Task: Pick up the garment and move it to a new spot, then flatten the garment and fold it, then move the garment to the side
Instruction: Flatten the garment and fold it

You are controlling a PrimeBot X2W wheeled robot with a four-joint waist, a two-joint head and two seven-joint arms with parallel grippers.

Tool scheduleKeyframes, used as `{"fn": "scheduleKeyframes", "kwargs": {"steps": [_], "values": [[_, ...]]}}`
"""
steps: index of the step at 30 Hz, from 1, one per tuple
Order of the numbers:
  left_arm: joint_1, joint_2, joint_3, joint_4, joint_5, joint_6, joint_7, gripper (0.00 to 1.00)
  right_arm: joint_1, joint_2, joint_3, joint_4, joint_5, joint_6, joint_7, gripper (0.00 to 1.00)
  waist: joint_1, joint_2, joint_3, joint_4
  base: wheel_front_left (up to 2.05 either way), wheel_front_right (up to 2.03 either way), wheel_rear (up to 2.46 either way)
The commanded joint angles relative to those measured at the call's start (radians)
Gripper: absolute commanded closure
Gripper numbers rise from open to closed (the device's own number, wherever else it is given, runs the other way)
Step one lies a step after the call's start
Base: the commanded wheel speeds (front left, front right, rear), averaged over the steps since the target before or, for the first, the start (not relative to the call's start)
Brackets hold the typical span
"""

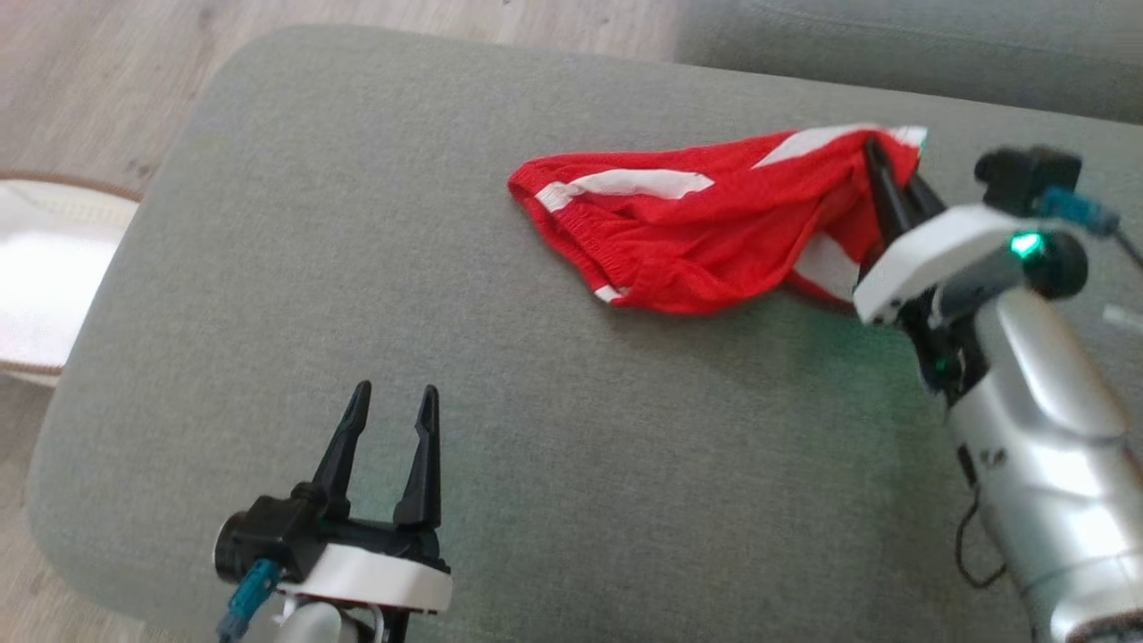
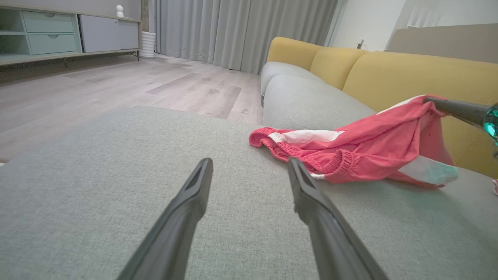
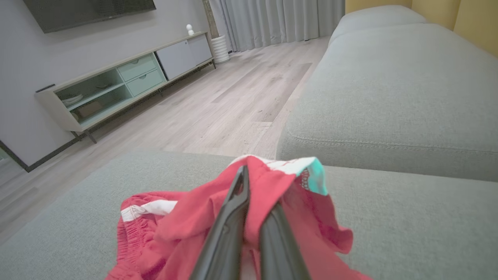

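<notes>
Right end of the red garment (image 1: 705,232) inside the closed right pincer (image 1: 886,165).

The right gripper's (image 3: 255,194) 2 fingers pinch a raised fold of the red shorts (image 3: 183,217) crumpled on the grey sofa cushion (image 3: 408,221).

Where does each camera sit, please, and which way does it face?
Head view: on the head, looking down at the grey fabric cushion and red-and-white mesh garment; open left gripper lower left, right gripper shut on the garment.
Left wrist view: on the left wrist, along its spread fingers toward the garment and yellow sofa back.
Right wrist view: on the right wrist, along its closed fingers, pinching the garment, toward the wooden floor.
Shared: both wrist views show the pale low cabinet.
</notes>
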Motion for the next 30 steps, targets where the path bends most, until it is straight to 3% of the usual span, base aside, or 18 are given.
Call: {"fn": "scheduleKeyframes", "kwargs": {"steps": [1, 6, 11, 12, 13, 21, 30], "values": [[-0.043, 0.000, 0.018, -0.027, -0.010, -0.001, -0.010, 0.00, -0.062, 0.002, 0.007, -0.017, 0.000, 0.007, 0.025, 1.00, 0.0000, 0.0000, 0.019, 0.021, 0.00, 0.00, 0.00], [-0.061, 0.000, -0.005, -0.024, -0.027, 0.000, -0.010, 0.00, -0.136, -0.035, 0.010, 0.069, -0.013, 0.007, 0.084, 1.00, 0.0000, 0.0000, 0.045, 0.057, 0.00, 0.00, 0.00], [-0.089, 0.000, -0.026, -0.024, -0.046, 0.007, -0.010, 0.00, -0.227, -0.083, 0.033, 0.241, -0.035, 0.007, 0.106, 1.00, 0.0000, 0.0000, 0.073, 0.109, 0.00, 0.00, 0.00], [-0.092, 0.000, -0.028, -0.025, -0.048, 0.008, -0.010, 0.00, -0.241, -0.090, 0.041, 0.263, -0.042, 0.007, 0.099, 0.69, 0.0000, 0.0000, 0.076, 0.115, 0.00, 0.00, 0.00], [-0.094, 0.000, -0.028, -0.026, -0.050, 0.010, -0.010, 0.00, -0.254, -0.093, 0.043, 0.288, -0.041, 0.007, 0.092, 0.00, 0.0000, 0.0000, 0.078, 0.119, 0.00, 0.00, 0.00], [-0.092, 0.000, -0.015, -0.026, -0.053, 0.019, -0.010, 0.00, -0.310, -0.086, 0.095, 0.436, -0.041, 0.007, 0.076, 0.00, 0.0000, 0.0000, 0.069, 0.103, 0.00, 0.00, 0.00], [-0.088, 0.000, 0.036, -0.034, -0.029, 0.016, -0.010, 0.00, -0.259, -0.093, 0.185, 0.435, 0.040, 0.007, 0.051, 0.00, 0.0000, 0.0000, 0.013, 0.003, 0.00, 0.00, 0.00]]}}
